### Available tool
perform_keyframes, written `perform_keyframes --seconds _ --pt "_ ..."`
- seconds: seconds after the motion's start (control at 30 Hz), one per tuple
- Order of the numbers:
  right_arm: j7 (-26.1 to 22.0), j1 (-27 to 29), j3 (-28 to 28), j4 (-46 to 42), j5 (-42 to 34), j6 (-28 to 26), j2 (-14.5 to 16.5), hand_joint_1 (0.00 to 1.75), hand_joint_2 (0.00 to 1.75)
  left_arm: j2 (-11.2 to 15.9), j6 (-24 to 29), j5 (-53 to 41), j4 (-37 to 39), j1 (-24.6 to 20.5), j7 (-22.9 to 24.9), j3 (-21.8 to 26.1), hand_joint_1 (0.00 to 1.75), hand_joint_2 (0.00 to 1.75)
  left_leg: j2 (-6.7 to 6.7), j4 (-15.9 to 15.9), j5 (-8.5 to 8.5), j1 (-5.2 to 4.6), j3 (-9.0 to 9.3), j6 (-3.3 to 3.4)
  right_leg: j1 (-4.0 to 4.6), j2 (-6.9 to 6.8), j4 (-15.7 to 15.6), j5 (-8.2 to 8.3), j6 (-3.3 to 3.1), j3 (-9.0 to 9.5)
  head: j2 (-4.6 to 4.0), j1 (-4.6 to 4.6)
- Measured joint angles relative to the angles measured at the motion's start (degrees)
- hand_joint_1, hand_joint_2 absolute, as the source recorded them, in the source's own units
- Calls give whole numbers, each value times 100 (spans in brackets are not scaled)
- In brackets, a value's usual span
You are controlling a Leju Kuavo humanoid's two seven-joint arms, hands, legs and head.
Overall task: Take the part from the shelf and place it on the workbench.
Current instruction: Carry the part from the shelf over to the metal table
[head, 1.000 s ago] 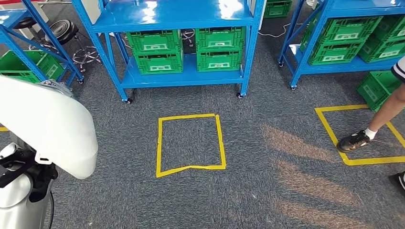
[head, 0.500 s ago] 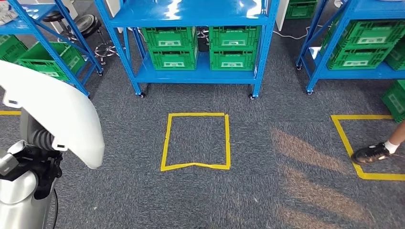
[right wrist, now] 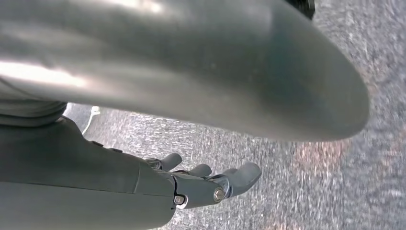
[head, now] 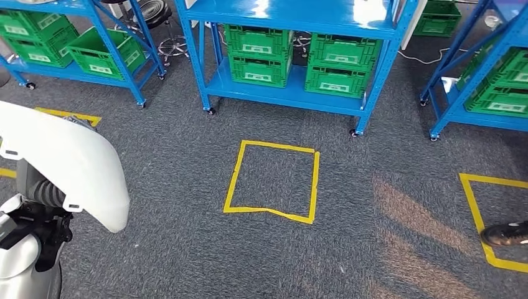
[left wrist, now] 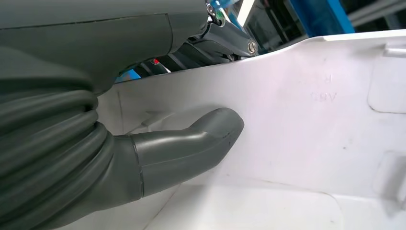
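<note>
1. One hand is in use: the left hand [left wrist: 143,158] holds the white part [head: 68,162], its thumb pressed flat on the panel's inner face; the right hand [right wrist: 206,184] hangs above the carpet [head: 373,249], fingers loosely extended and holding nothing.
2. Head view: the part sits at the lower left, against the robot's left arm, well apart from the shelves.
3. Compared with half a second ago, the whole scene has shifted right and tilted, so the camera has turned; the part keeps its place in the frame.
4. The middle shelf [head: 299,93], with green crates [head: 258,53] on its lower level, now stands right of its earlier position, as does the yellow tape square [head: 272,180].
5. A person's shoe [head: 505,233] now lies at the right edge, on a second tape outline [head: 476,212]; the leg has left the frame.
</note>
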Motion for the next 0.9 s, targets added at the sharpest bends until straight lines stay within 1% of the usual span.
perform_keyframes --seconds 0.03,0.07,0.1,0.13,0.17,0.2,0.23,0.27,0.3,0.33,0.37,0.4,0.43,0.47,0.5,0.53,0.57,0.6,0.63,0.67,0.7,0.73,0.77,0.8,0.83,0.87,0.9 --pt "-14 0 0 0 10 8 -2 0 0 1 10 -24 -23 19 -1 9 175 175 -71 -45 29 25 22 22 -4 117 90 -75 25 -24 -1 5" --pt "-28 2 2 0 26 21 -4 0 0 -3 21 -53 -48 42 1 16 175 175 -140 -85 55 49 43 43 -9 290 292 -201 47 -108 0 9" --pt "-38 8 3 1 43 31 -7 0 0 -10 29 -70 -67 73 -1 19 175 175 -206 -98 66 50 43 62 -19 489 615 -364 59 -258 0 14" --pt "-38 17 5 1 56 40 -9 0 0 -15 37 -88 -83 110 0 21 175 175 -283 -99 73 50 35 79 -20 615 991 -524 65 -448 -1 13" --pt "-30 25 7 1 66 48 -11 0 0 -22 44 -109 -96 157 2 24 175 175 -368 -97 75 46 28 85 -17 677 1311 -621 68 -621 -1 14" --pt "-19 31 7 1 73 52 -13 0 0 -28 50 -126 -109 211 2 33 175 175 -458 -93 75 42 27 89 -13 705 1472 -614 65 -725 -1 14" --pt "-4 32 8 1 86 59 -15 0 0 -31 57 -143 -127 257 4 52 175 175 -546 -86 76 39 30 89 -10 722 1410 -490 56 -724 -2 13" --pt "15 30 8 1 99 66 -17 0 0 -34 63 -156 -149 296 2 76 175 175 -633 -77 75 39 34 87 -7 760 1131 -274 39 -621 -2 14" --pt "41 27 9 1 113 71 -21 0 0 -36 67 -161 -173 324 -2 101 175 175 -714 -66 73 41 35 82 -8 861 728 -42 15 -459 -2 14" --pt "75 25 9 1 120 72 -29 0 0 -38 69 -162 -196 340 -8 122 175 175 -788 -49 70 34 24 67 -17 998 346 115 -10 -298 -2 11" --pt "106 22 9 1 121 70 -35 0 0 -41 69 -171 -215 352 -11 138 175 175 -865 -39 74 37 5 41 -21 1104 66 205 -27 -180 -2 11" --pt "127 18 9 1 123 69 -41 0 0 -45 66 -181 -231 364 -12 153 175 175 -939 -37 82 47 -17 5 -18 1171 -77 220 -44 -121 -2 11" --pt "138 11 9 1 125 71 -44 0 0 -48 59 -194 -247 377 -10 170 175 175 -1012 -43 96 57 -37 -36 -12 1158 -113 202 -57 -103 -1 10" --pt "138 -1 9 0 125 72 -44 0 0 -50 49 -208 -263 389 -4 191 175 175 -1084 -59 114 69 -56 -77 -12 1088 -128 211 -76 -87 -1 10" --pt "137 -14 9 -1 124 72 -42 0 0 -51 32 -219 -279 403 6 211 175 175 -1041 -46 114 63 -75 -108 -22 1012 -158 226 -104 -60 -1 12" --pt "134 -23 9 -1 117 70 -41 0 0 -51 10 -230 -291 410 23 228 175 175 -902 8 79 51 -106 -137 -40 940 -194 242 -137 -28 -1 -7" --pt "131 -28 9 -1 108 68 -41 0 0 -51 -15 -240 -299 413 39 240 175 175 -713 133 -3 40 -168 -166 -60 866 -231 257 -166 5 -2 -26" --pt "128 -25 8 -1 90 66 -40 0 0 -62 -44 -249 -298 418 49 244 175 175 -489 415 -164 50 -300 -201 -67 783 -255 262 -187 25 -2 -44" --pt "127 -15 8 0 68 61 -41 0 0 -78 -75 -253 -291 419 46 243 175 175 -357 768 -350 76 -472 -239 -68 711 -263 260 -198 33 -2 -65" --pt "132 -6 7 1 46 50 -41 0 0 -105 -101 -257 -278 427 31 238 175 175 -301 1158 -516 112 -667 -278 -71 625 -264 254 -196 35 -2 -66" --pt "144 2 5 1 26 33 -40 0 0 -139 -121 -262 -261 437 15 232 175 175 -279 1471 -617 149 -821 -315 -77 533 -262 246 -189 37 -2 -66" --pt "157 7 4 1 20 17 -37 0 0 -169 -131 -284 -250 449 5 226 175 175 -272 1554 -594 178 -857 -342 -86 451 -261 236 -175 43 -2 -65" --pt "164 8 3 1 28 8 -33 0 0 -200 -126 -320 -252 467 5 220 175 175 -252 1419 -475 201 -776 -368 -99 369 -260 223 -155 55 -2 -65" --pt "161 8 2 1 48 11 -30 0 0 -224 -114 -365 -269 496 10 217 175 175 -193 1069 -287 217 -577 -390 -115 299 -258 205 -127 76 -2 -65" --pt "145 8 2 1 76 24 -28 0 0 -242 -95 -410 -303 532 16 217 175 175 -59 639 -118 224 -337 -409 -125 240 -256 184 -92 100 -2 -67" --pt "128 7 3 0 108 41 -31 0 0 -256 -75 -439 -345 577 20 220 175 175 50 268 5 214 -130 -391 -124 191 -246 157 -46 122 -1 -71" --pt "113 7 4 -1 138 58 -34 0 0 -263 -51 -453 -391 635 18 233 175 175 130 25 64 198 1 -352 -113 147 -243 138 2 143 -1 -66"
